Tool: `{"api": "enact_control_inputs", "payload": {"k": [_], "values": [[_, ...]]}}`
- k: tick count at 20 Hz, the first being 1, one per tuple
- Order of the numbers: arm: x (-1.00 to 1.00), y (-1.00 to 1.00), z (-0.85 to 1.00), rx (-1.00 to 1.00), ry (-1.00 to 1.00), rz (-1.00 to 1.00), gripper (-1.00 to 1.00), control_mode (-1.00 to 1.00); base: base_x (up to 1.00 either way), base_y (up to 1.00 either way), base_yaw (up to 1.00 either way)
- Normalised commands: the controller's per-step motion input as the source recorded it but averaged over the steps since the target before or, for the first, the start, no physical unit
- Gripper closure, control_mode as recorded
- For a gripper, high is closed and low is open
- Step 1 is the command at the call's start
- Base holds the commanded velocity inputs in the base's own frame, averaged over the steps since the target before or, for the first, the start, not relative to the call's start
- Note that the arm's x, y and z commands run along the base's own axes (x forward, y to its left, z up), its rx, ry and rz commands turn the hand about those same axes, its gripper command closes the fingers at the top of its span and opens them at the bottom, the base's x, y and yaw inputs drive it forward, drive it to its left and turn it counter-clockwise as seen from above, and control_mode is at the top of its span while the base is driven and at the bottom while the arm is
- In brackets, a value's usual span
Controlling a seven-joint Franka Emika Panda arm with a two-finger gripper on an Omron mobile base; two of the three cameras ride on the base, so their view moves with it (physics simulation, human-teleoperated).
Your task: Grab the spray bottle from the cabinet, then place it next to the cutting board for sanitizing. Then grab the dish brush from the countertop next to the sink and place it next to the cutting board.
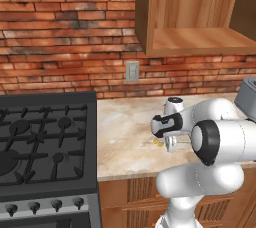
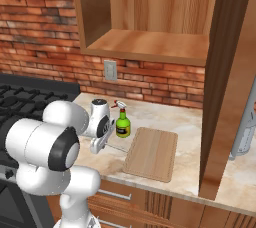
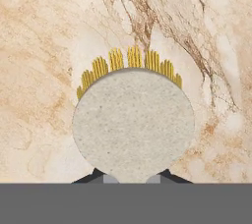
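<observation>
My gripper (image 3: 132, 179) is shut on the dish brush (image 3: 133, 125). Its round pale grey back faces the hand camera, and yellow bristles (image 3: 128, 63) fan out beyond it over the marbled countertop (image 3: 44, 46). From the right base view, the gripper (image 2: 98, 145) hangs low over the countertop (image 2: 165, 114), just left of the cutting board (image 2: 151, 153). The brush's thin handle (image 2: 118, 147) pokes toward the board. The green spray bottle (image 2: 122, 124) stands upright by the board's far left corner. A bit of yellow bristle (image 1: 159, 142) shows by the gripper (image 1: 170, 145). The wooden cabinet (image 2: 150, 42) stands open above.
A black gas stove (image 1: 45, 142) borders the countertop (image 1: 125, 137) on the left. An open cabinet door (image 2: 227, 72) hangs down at the right of the board, with a thin metal faucet (image 2: 244, 132) behind it. A wall outlet (image 1: 132, 71) sits on the brick wall.
</observation>
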Motion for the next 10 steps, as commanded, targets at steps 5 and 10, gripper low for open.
{"api": "enact_control_inputs", "payload": {"k": [5,10], "values": [[-0.09,0.00,-0.32,0.00,-0.08,0.00,-1.00,-1.00,0.00,0.00,0.00],[-0.32,0.00,-0.02,0.00,-0.12,0.00,-1.00,-1.00,0.00,0.00,0.00]]}}
